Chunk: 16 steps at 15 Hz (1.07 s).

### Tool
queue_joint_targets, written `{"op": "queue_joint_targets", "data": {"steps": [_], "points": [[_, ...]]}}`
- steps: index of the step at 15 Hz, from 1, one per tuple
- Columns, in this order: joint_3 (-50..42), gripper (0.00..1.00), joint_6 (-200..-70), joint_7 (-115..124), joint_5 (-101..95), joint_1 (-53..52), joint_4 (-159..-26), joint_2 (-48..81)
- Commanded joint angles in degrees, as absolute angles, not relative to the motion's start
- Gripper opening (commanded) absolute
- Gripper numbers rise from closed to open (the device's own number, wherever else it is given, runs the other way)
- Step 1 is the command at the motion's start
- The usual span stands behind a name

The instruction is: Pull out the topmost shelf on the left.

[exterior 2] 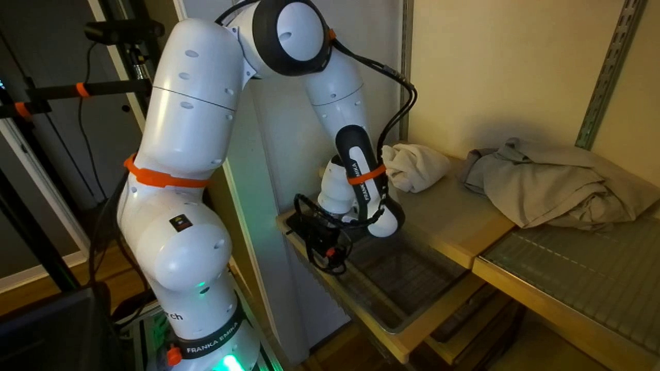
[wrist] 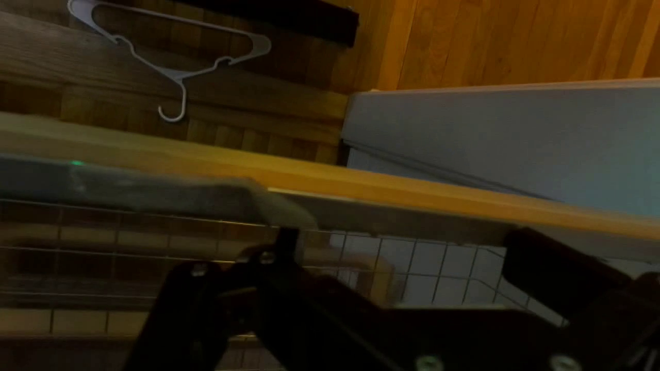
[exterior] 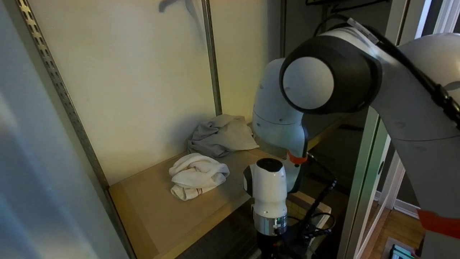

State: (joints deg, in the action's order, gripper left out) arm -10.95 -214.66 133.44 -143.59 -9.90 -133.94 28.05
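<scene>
Fingers (wrist: 557, 273): spread wide apart, one near the middle of the wrist view, one farther right; whether they touch wood or wire cannot be told.
Front rail (wrist: 361, 188): light tan wood, slanting from middle left to lower right of the wrist view, just beyond them.
Topmost sliding tray (exterior 2: 435, 317): lower middle of an exterior view, jutting out from under the bench (exterior 2: 443, 221); its wire bottom (exterior 2: 412, 273) looks dark.
Franka arm (exterior 2: 191, 98): upper left to centre there, its wrist end over the topmost sliding tray.
White towel (exterior: 199, 172): bunched on the bench, near the centre of an exterior view, red stripes low on it.
Grey cloth (exterior: 237, 135): crumpled, just above the towel there.
Hanger (wrist: 175, 74): upper left of the wrist view, above wooden floor (wrist: 515, 46).
</scene>
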Motion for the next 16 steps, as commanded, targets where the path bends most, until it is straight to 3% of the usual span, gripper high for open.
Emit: {"op": "queue_joint_targets", "data": {"steps": [1,5,16], "points": [[-16.26,1.0,-217.53,137.16,-143.95,-17.7,-132.22,28.48],[-25.52,1.0,-216.91,139.38,-143.96,-26.2,-133.05,23.71],[-62.63,1.0,-223.92,141.39,-143.97,-54.34,-134.09,14.48]]}}
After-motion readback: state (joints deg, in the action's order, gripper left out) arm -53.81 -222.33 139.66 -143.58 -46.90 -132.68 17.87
